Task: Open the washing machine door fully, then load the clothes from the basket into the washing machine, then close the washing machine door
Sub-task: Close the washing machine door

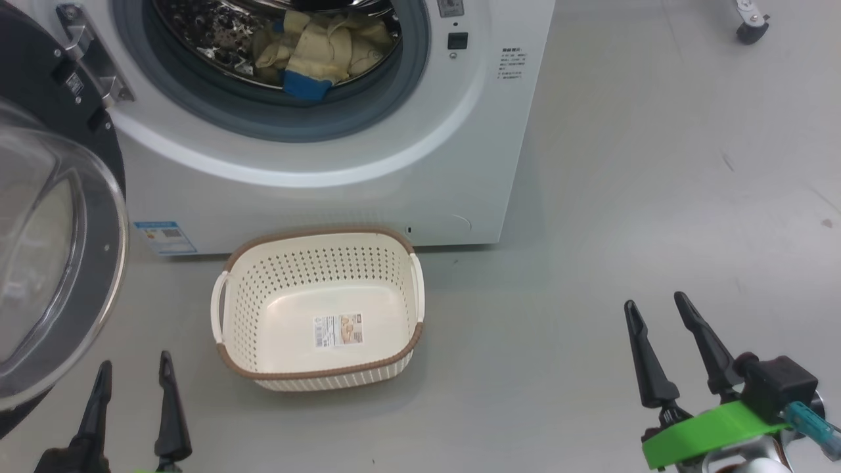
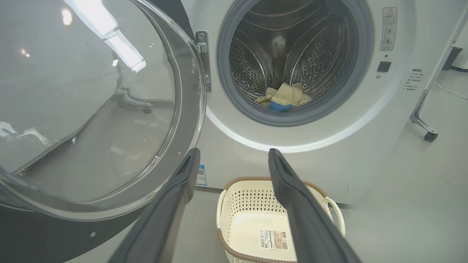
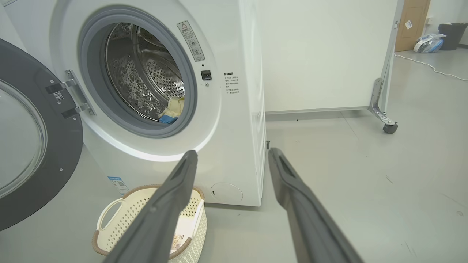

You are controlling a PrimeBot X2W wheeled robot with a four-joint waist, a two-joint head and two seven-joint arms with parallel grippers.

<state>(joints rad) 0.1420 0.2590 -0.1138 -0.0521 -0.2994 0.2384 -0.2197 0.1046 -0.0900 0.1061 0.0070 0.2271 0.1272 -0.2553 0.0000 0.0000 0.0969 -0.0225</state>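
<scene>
**Claws.** The left claw (image 1: pixel 135 361) is spread and holds nothing. In the head view it sits at the lower left, fingers pointing up, just beside the lower edge of the door (image 1: pixel 52 249). The right claw (image 1: pixel 656 301) is also spread and holds nothing. It sits at the lower right above the floor (image 1: pixel 624 197), well apart from the basket (image 1: pixel 328 266).

**Basket.** The basket stands upright on the floor between the two claws, just in front of the washer (image 1: pixel 328 190). Its bare bottom carries a paper label (image 1: pixel 338 330).

**Washer.** The door is swung wide open to the left on its hinge (image 1: pixel 92 59), with the glass bowl facing the robot. The opening is ringed by the grey gasket (image 1: pixel 263 118).

**Clothes.** The clothes (image 1: pixel 322 49) lie in a loose heap at the front bottom of the drum (image 2: pixel 256 62), near the gasket. The heap is pale yellow cloth, with a blue piece on the side nearest the opening.

**Other.** A blue sticker (image 1: pixel 164 236) is fixed low on the washer front, to the left of the basket.
</scene>
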